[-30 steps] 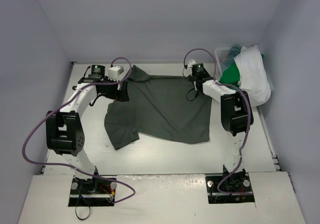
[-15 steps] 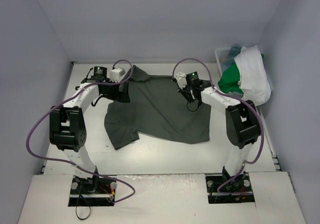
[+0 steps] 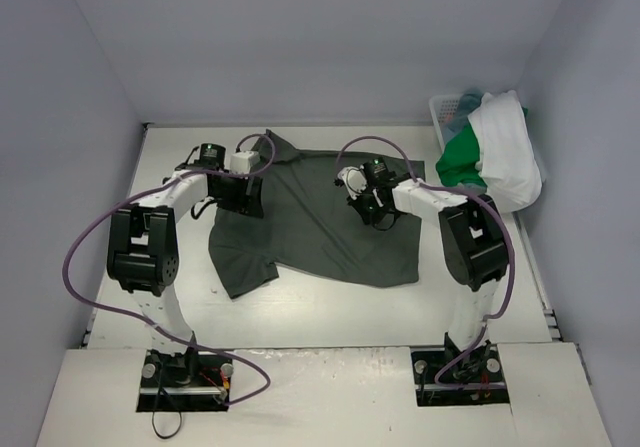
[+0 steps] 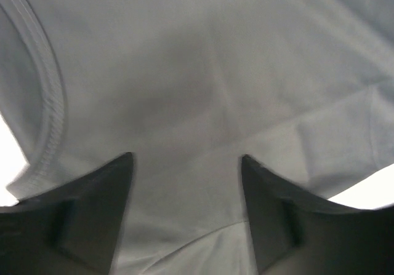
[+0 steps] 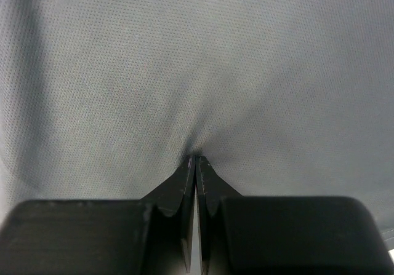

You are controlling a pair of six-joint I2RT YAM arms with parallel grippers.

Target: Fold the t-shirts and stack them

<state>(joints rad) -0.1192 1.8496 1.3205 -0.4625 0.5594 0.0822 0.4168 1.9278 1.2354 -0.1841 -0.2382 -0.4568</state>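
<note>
Top external view: the dark t-shirt lies spread on the table in the middle of the frame. The other shirts are heaped in the basket at the upper right. My left pincer is down at the cloth's upper left, and my right pincer is at its upper middle.

Left wrist view: my jaws stand wide over the cloth, a ribbed edge curving at the left of the frame, nothing gripped.

Right wrist view: my jaws are pinched together on a small tuck of cloth, puckers fanning out from the tips.

I judge the shirt light, limp and a little stretchy. A hem or shoulder seam should give a surer hold than this mid-panel pinch.
</note>
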